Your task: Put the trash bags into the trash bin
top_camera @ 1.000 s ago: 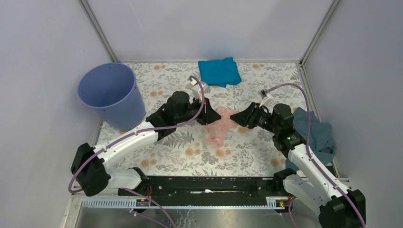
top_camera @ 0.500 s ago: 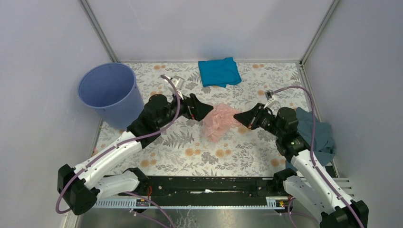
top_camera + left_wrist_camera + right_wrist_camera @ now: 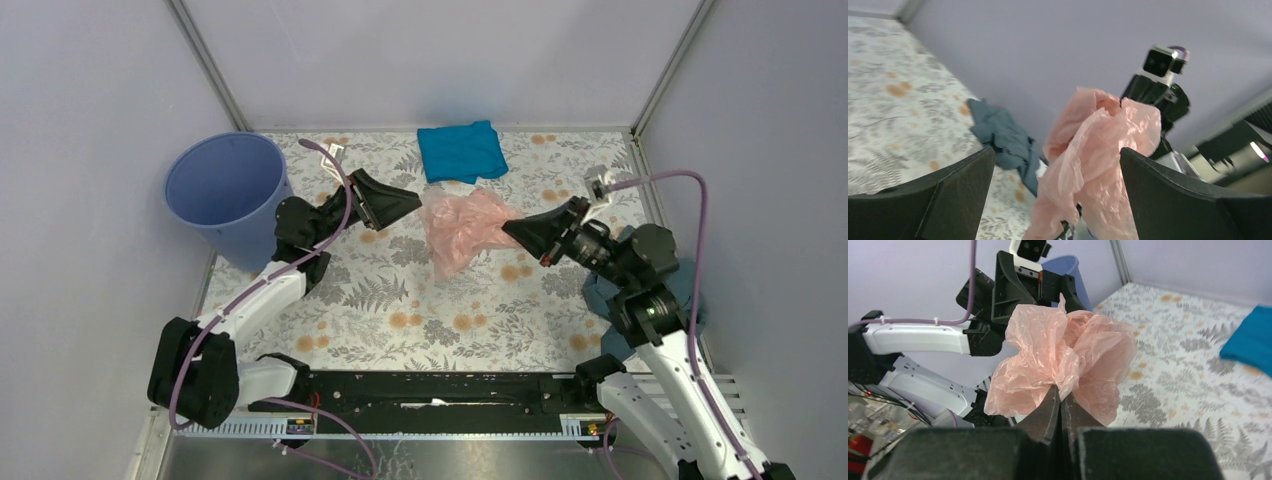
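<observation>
Pinching the trash bag (image 3: 1063,360) aloft: your right gripper (image 3: 1060,392) | left gripper (image 3: 1055,160) gaping wide, empty | trash bin (image 3: 228,190) well apart

Scanning all three feeds now, and I can't read a single word, number, brand or sign. The trash bags (image 3: 1063,355) are plain film, the trash bin (image 3: 255,235) has a plain wall, and the camera module (image 3: 1030,249) is too blurred to tell.

Bag (image 3: 1063,355): thin pink plastic film, translucent, wrinkled, faintly glossy.
Bin (image 3: 228,195): smooth lavender-blue plastic.
Blue cloth (image 3: 461,150): matt fabric.
Grey cloth (image 3: 1000,135): matt, rumpled fabric.
Table (image 3: 400,300): matt floral-print covering.
</observation>
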Tool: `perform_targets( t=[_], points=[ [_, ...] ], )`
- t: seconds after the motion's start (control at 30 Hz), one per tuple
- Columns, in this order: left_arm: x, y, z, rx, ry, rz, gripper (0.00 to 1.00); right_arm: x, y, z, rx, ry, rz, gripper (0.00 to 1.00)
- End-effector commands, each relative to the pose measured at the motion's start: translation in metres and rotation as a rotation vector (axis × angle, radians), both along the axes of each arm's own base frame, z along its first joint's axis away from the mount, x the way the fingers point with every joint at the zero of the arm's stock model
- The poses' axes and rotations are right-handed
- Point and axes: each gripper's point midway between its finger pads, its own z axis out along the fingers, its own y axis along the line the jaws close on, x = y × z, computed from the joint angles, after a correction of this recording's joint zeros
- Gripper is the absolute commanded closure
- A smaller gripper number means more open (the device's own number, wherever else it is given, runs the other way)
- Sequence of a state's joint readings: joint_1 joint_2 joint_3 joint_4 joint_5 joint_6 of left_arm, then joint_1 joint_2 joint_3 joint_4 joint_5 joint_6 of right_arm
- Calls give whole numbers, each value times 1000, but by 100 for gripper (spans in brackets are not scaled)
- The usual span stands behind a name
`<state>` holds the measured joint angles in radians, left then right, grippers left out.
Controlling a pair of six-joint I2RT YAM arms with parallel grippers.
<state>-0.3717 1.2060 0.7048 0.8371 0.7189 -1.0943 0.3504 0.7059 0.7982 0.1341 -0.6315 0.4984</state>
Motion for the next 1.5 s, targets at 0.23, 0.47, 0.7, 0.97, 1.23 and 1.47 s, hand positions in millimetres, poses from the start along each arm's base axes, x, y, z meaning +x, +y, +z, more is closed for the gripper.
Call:
perform_targets(
  t=[0.23, 0.47, 0.7, 0.97, 1.23, 1.47],
  points=[
    [-79, -24, 44, -123, -205, -434, 4, -28, -12, 37, 8, -229, -2, 100],
    [-80, -30, 39, -146, -147, -512, 45, -35, -7, 34, 12, -221, 48, 100],
    [-82, -25, 47, -146, -187, -486, 33, -47, -9, 31, 8, -212, 68, 100],
    [-82, -30, 43, -138, -172, -498, 77, -49, -8, 29, 16, -200, 84, 100],
    [-44, -26, 31, 16, -168, -260, 100, -20, -34, -16, -116, -72, -153, 58],
    [32, 26, -1, 334, -39, 361, 100, 31, -118, -109, -319, 288, -713, 3]
  ],
)
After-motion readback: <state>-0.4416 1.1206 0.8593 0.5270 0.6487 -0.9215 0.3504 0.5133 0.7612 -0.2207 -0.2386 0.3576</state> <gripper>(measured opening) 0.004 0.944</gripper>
